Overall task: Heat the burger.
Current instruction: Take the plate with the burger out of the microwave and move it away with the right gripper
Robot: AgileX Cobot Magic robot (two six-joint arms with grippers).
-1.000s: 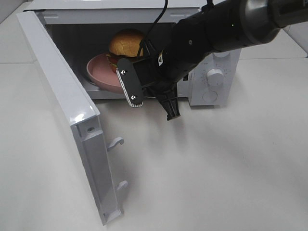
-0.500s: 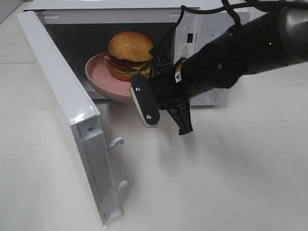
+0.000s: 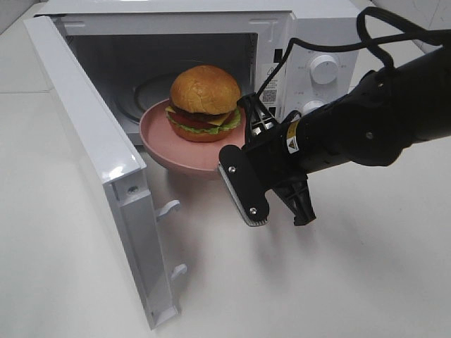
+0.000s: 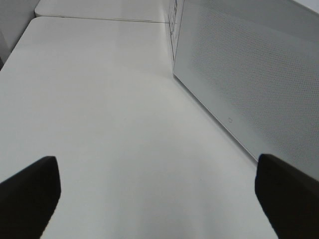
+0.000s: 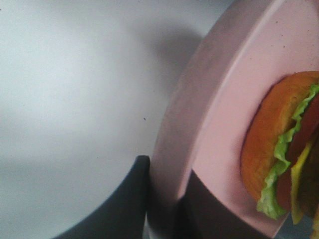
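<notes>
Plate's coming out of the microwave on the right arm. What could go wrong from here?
1. The right gripper pinches only the pink plate at its rim, so the plate could tip or slip.
2. The burger sits loose and tall; it may slide off.
3. The open microwave door stands close alongside.

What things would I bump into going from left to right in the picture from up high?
Microwave door → burger on its pink plate → right end effector → microwave knobs.
</notes>
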